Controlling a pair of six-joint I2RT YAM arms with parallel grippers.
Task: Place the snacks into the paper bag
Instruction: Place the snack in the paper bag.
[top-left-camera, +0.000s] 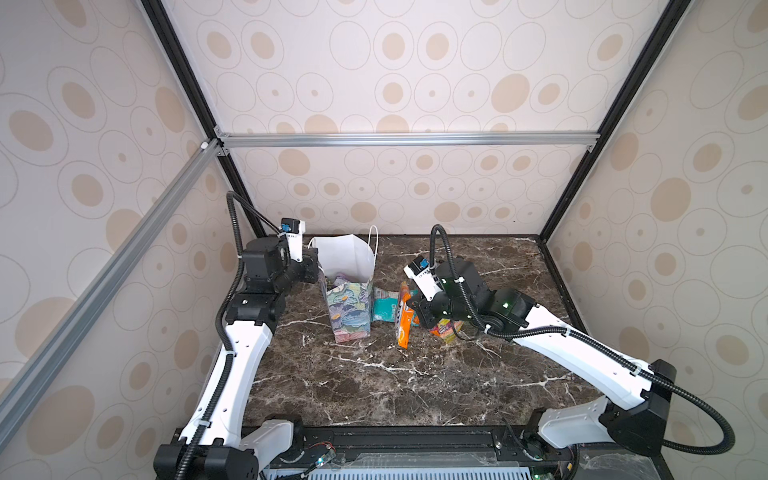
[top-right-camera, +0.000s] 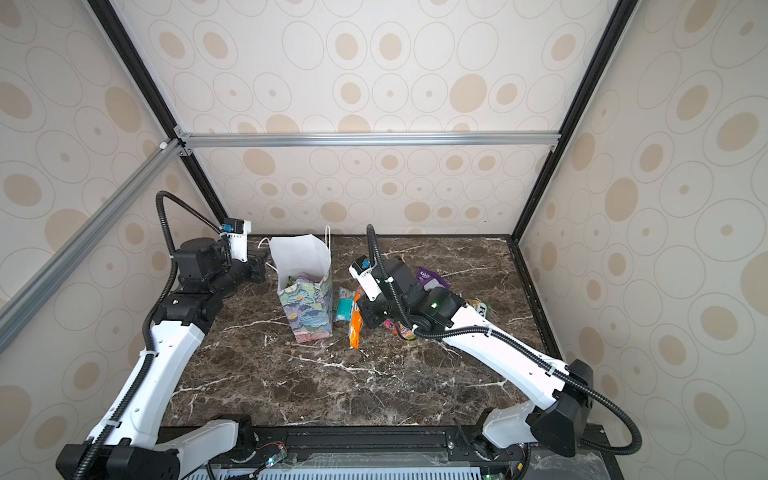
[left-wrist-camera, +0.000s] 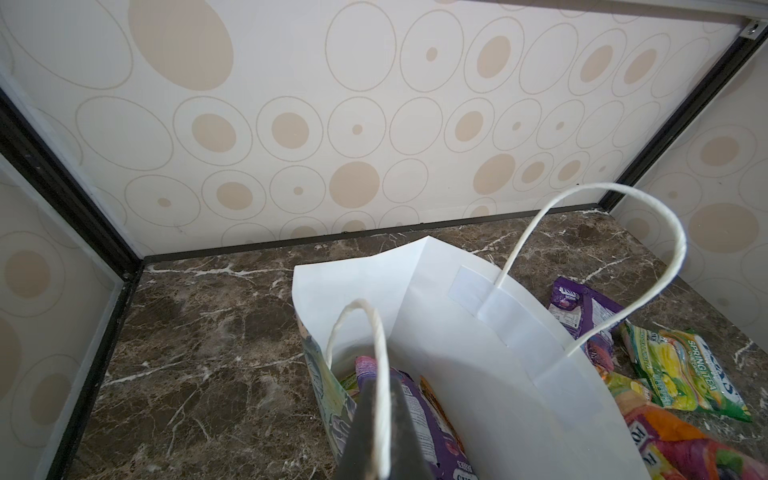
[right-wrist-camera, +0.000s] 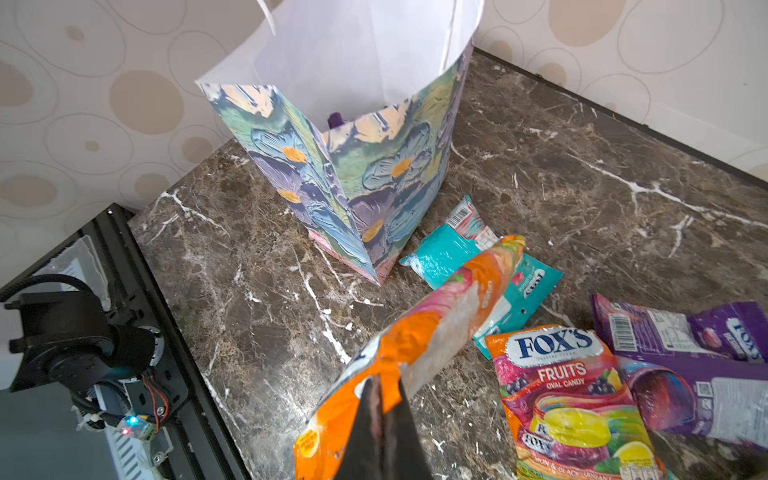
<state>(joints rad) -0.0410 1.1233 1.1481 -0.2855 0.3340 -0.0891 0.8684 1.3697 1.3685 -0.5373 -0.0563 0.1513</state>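
The floral paper bag (top-left-camera: 351, 309) (top-right-camera: 309, 311) stands upright and open at the back left of the marble table. My left gripper (left-wrist-camera: 381, 388) (top-left-camera: 312, 266) is shut on its near white cord handle (left-wrist-camera: 374, 332). Inside lie a purple packet (left-wrist-camera: 419, 409) and other snacks. To the right of the bag my right gripper (right-wrist-camera: 384, 388) (top-left-camera: 412, 305) is shut on an orange packet (right-wrist-camera: 419, 345) (top-left-camera: 404, 324), whose far end reaches over a teal packet (right-wrist-camera: 449, 253) (top-left-camera: 384, 307). A fruit-print packet (right-wrist-camera: 569, 399), a purple packet (right-wrist-camera: 681, 332) (top-right-camera: 430, 278) and a green packet (left-wrist-camera: 685, 370) lie on the table further right.
Patterned walls with black frame posts (top-left-camera: 552, 224) close in the table on three sides. Dark marble table top (top-left-camera: 415, 386) stretches toward the front rail (top-left-camera: 415, 436). The left arm's base (right-wrist-camera: 75, 345) sits at the front left corner.
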